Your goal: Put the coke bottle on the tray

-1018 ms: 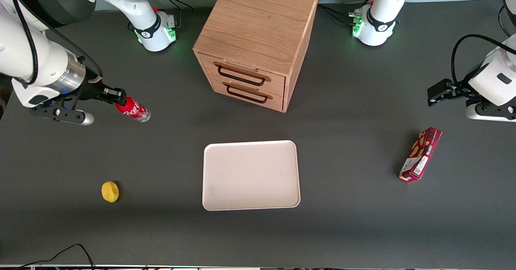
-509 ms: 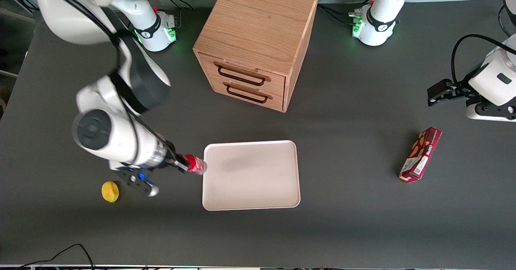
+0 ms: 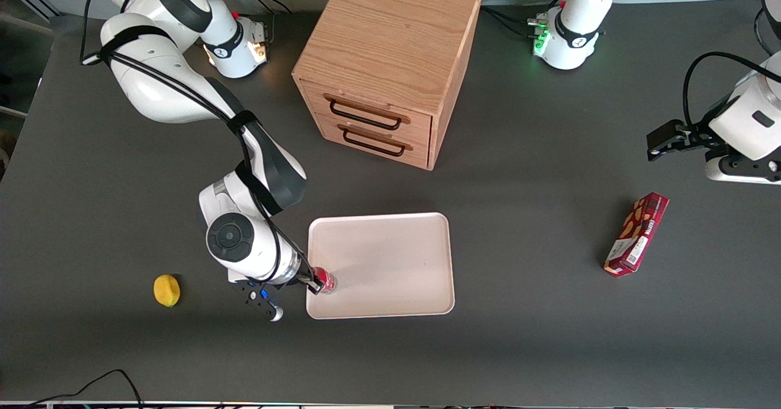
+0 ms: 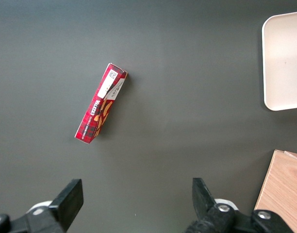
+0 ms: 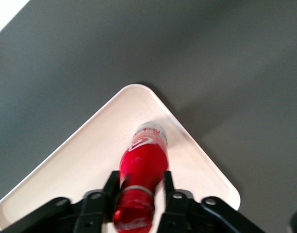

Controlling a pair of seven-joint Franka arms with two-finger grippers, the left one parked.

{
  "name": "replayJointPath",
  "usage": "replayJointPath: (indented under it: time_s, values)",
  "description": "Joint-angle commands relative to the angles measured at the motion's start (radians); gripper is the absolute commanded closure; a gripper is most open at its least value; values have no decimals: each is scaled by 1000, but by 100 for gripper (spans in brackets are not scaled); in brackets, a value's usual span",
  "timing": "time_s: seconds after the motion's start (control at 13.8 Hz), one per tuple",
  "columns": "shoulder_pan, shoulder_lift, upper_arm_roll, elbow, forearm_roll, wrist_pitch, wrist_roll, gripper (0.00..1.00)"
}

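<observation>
Coke bottle (image 5: 142,160): being let go at the neck by gripper (image 5: 139,187), base over tray (image 5: 80,165) corner nearest the working arm; release under way

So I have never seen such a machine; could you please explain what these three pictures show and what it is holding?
These are white robot arms on a dark table. One picture looks down at the table from in front of the arms; the other two come from cameras on the arms' wrists. The working arm's claw is opening around a small red coke bottle, over a corner of the pale tray. Also on the table: a wooden drawer cabinet, a yellow lemon and, toward the parked arm's end, a red snack box.
</observation>
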Motion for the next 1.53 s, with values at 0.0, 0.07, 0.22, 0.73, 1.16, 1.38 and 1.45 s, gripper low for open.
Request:
replayJointPath:
  time_s: [0.0,0.07,0.22,0.73,1.16,1.38,1.45]
  values:
    - [-11,-9,43,40,-31,-70,4,0]
    - [-21,-35,61,40,-32,-115,-8,0]
    - [-51,-147,77,35,-28,-240,-133,0]
    - [-180,-734,-131,-315,321,-520,-627,0]
    - [-176,-1184,-339,-935,411,-303,-901,0]
    - [-166,-1247,-348,-1045,416,-224,-897,0]
    - [-166,-1232,-359,-1017,416,-227,-890,0]
